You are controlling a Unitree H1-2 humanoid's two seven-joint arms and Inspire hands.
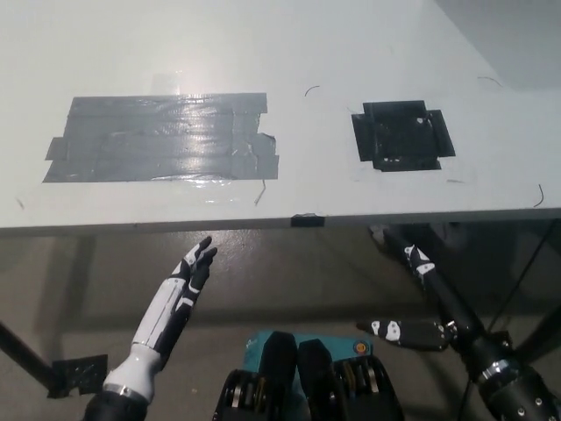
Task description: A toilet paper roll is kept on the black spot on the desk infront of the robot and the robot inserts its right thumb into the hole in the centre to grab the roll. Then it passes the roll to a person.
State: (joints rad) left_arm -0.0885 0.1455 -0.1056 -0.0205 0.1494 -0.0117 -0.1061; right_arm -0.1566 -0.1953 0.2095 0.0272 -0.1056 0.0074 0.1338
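Head view: both hands hang below the worktop's (289, 53) near edge, neither holding anything.

The black spot (401, 136) on the worktop lies bare, with no toilet paper roll visible anywhere. A grey tape patch (162, 138) lies well to its left. The white left hand (187, 279) has its fingers spread, released. The black right hand (419, 298) is low at right, its fingers splayed apart.

Lab: tape-marked white desk (263, 53)

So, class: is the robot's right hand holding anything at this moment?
No. The right hand hangs open below the desk edge, fingers apart, holding nothing; the black spot is bare.
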